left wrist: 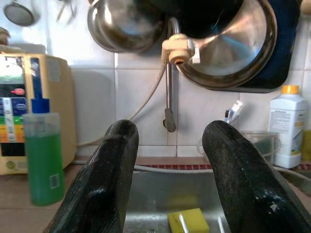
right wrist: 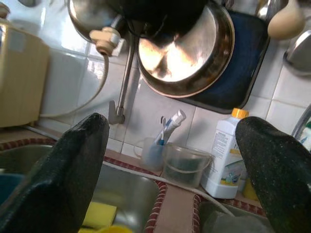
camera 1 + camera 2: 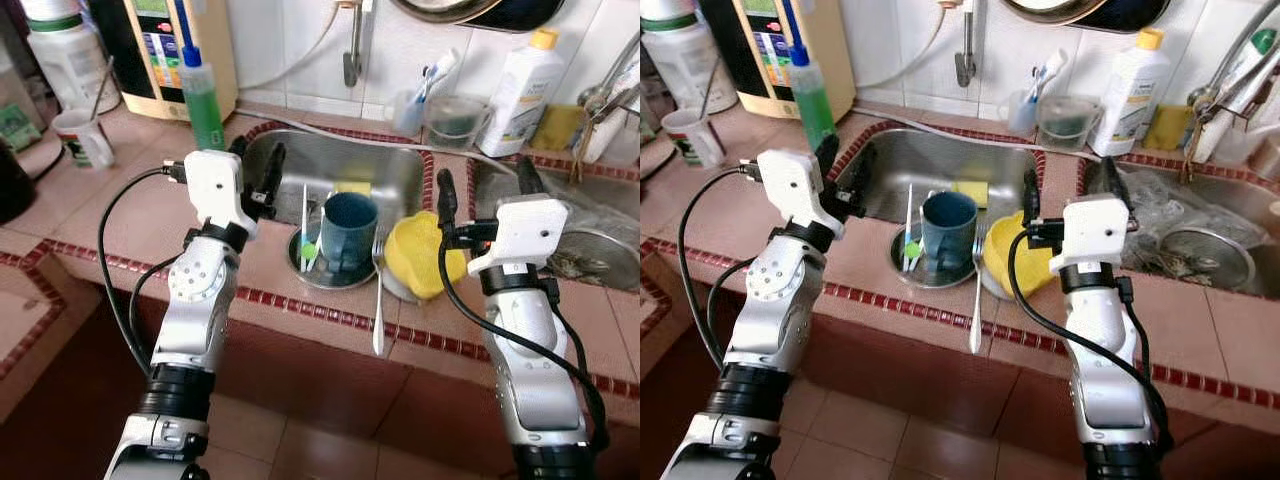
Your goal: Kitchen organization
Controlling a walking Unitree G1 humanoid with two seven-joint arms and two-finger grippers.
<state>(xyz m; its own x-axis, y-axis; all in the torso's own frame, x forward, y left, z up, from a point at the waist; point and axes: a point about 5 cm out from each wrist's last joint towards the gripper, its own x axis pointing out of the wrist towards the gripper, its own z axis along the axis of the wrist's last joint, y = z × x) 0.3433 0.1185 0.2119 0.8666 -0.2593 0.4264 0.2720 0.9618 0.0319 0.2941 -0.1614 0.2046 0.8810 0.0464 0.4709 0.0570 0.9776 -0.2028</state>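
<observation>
A dark blue mug (image 3: 347,227) stands on a round steel plate (image 3: 305,270) at the front of the steel sink (image 3: 385,165). Beside it, on the tiled sink edge, a yellow bowl (image 3: 418,256) lies tilted. A long fork (image 3: 378,305) lies over the counter's front edge. A yellow sponge (image 3: 352,188) rests in the sink behind the mug. My left gripper (image 3: 258,165) hovers open over the sink's left rim. My right gripper (image 3: 487,185) is open just right of the yellow bowl, over the divider between the two basins. Neither holds anything.
A green soap bottle (image 3: 203,95) stands at the sink's back left. Further left a white cup (image 3: 84,137) sits on the counter. A white bottle (image 3: 520,93) and a clear container (image 3: 455,120) line the back wall. The right basin (image 3: 590,225) holds a steel lid. Pans (image 1: 228,43) hang above the tap.
</observation>
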